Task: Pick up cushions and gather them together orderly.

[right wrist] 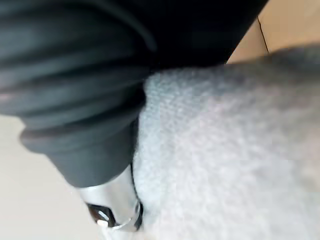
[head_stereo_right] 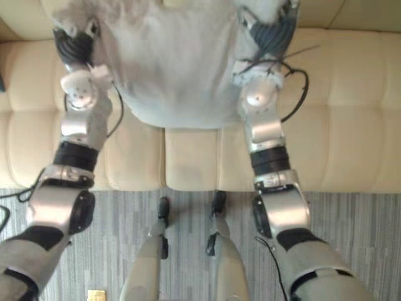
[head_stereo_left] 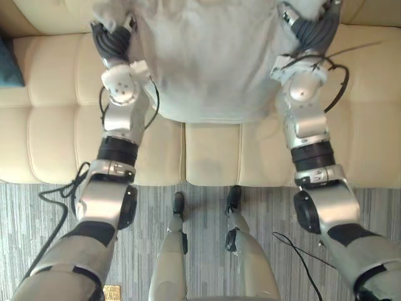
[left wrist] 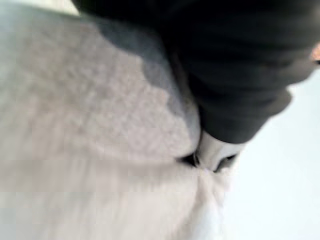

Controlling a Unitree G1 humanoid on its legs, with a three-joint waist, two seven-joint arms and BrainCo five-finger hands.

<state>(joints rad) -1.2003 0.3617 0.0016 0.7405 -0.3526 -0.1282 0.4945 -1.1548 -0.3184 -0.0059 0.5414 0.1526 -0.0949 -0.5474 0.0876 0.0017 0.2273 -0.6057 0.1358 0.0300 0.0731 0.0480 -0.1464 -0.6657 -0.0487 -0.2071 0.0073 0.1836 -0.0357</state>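
Note:
A large light grey cushion (head_stereo_left: 213,56) is held up over the cream sofa (head_stereo_left: 50,125), between my two arms. My left hand (head_stereo_left: 111,36) presses against the cushion's left side and my right hand (head_stereo_left: 313,28) against its right side. In the left wrist view the dark cover of the left hand (left wrist: 235,60) lies tight against the fuzzy grey cloth (left wrist: 90,125). The right wrist view has the right hand's cover (right wrist: 75,75) sunk into the same cushion (right wrist: 240,150). Both hands' metal tips show at the cloth's edges.
A dark teal cushion (head_stereo_left: 9,63) pokes in at the sofa's far left edge. The sofa's front edge meets a grey striped carpet (head_stereo_left: 263,207) close to me. A small yellow object (head_stereo_left: 113,292) lies on the carpet at the lower left.

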